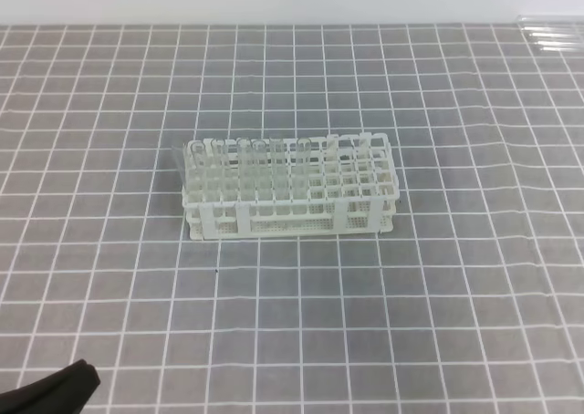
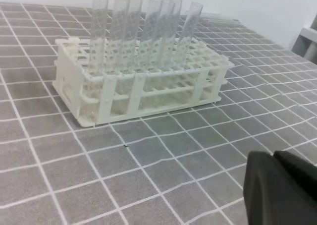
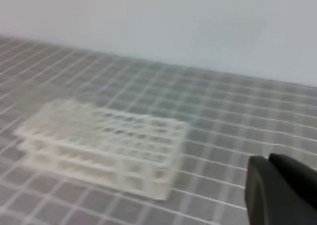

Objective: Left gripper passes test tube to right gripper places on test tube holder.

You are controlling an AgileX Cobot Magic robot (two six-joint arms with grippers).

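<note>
While both arms sit pulled back at the near edge of the gridded mat (image 1: 301, 305), you are at the very start: no tube has been picked up yet, by the look of it. Your left gripper (image 2: 282, 188) shows as a dark tip low in its wrist view, jaws pressed together and holding nothing; your right gripper (image 3: 280, 188) is likewise closed and empty. Further out, mid-mat, the test tube holder (image 1: 290, 215) stands well apart from both, with a row of upright tubes (image 2: 143, 29) along its front. Furthest off, at the far right corner, loose test tubes (image 1: 552, 33) seem to lie flat, though they are small and faint. Your next move, I judge, calls for opening the left jaws and reaching for a tube.
</note>
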